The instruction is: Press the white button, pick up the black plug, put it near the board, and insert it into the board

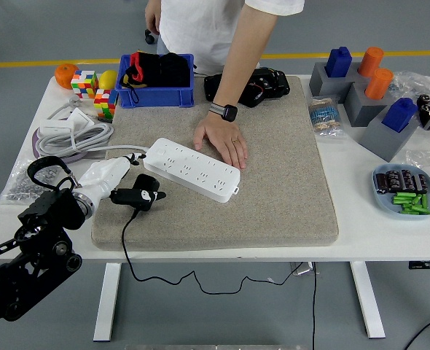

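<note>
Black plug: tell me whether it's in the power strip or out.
Out. The black plug lies on the mat, under the open left hand, beside the white power strip.

Left hand: open over the black plug, just beside the board's near-left end.
Board: white power strip, laid diagonally on the grey mat.
Person's hand: pressed flat at the board's far edge.
</note>
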Controlling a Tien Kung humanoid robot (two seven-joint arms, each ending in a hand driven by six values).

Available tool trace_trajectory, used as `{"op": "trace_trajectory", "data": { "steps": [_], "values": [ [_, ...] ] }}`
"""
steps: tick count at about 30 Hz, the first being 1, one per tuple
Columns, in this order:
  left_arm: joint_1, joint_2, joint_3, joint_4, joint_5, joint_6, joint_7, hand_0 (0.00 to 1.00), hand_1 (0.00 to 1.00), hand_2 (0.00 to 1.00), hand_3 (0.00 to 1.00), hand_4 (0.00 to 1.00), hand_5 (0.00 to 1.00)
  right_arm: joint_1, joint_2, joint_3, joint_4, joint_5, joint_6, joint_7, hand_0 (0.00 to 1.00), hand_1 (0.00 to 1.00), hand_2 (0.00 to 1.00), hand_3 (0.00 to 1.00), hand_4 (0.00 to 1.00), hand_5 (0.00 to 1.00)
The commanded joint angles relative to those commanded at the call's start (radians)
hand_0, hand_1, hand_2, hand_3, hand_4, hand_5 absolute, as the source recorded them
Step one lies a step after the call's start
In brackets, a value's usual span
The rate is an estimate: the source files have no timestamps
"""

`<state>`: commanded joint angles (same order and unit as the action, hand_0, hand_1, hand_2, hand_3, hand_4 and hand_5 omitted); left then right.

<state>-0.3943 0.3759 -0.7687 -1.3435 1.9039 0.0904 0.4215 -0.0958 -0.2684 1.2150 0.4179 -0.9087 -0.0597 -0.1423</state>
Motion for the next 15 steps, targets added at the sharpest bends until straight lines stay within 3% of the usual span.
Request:
{"op": "trace_trajectory", "data": {
  "steps": [2,3,8,9,14,15],
  "values": [
    [0.002,-0.001,0.005,-0.004,0.009,-0.007,0.012,0.567,0.751,0.773,0.907,0.998,0.525,0.000,0.000,0.000,-0.001,0.000,0.000,0.000,0.744,0.716,0.693,0.649,0.710,0.407],
    [0.002,0.000,0.008,-0.005,0.013,-0.009,0.016,0.442,0.700,0.715,0.863,0.976,0.405,-0.001,0.001,-0.001,-0.001,0.000,0.000,0.000,0.744,0.717,0.692,0.649,0.709,0.407],
    [-0.002,-0.001,0.013,-0.003,0.050,-0.001,0.026,0.442,0.700,0.715,0.863,0.976,0.405,0.000,0.001,-0.002,0.000,0.000,0.000,0.001,0.744,0.717,0.692,0.649,0.709,0.407],
    [-0.002,-0.001,0.016,-0.002,0.060,0.003,0.028,0.298,0.568,0.580,0.781,0.964,0.351,0.000,0.001,-0.002,0.000,0.000,0.000,0.001,0.745,0.716,0.692,0.649,0.710,0.406],
    [-0.003,-0.004,0.024,0.009,0.100,0.018,0.027,0.298,0.568,0.580,0.781,0.964,0.351,-0.001,0.000,-0.003,0.000,0.000,-0.001,0.002,0.745,0.716,0.692,0.649,0.710,0.406],
    [-0.003,-0.005,0.024,0.012,0.105,0.022,0.026,0.228,0.465,0.490,0.704,0.941,0.283,-0.001,0.000,-0.003,0.000,0.000,-0.002,0.003,0.744,0.716,0.692,0.649,0.709,0.405]
  ]
}}
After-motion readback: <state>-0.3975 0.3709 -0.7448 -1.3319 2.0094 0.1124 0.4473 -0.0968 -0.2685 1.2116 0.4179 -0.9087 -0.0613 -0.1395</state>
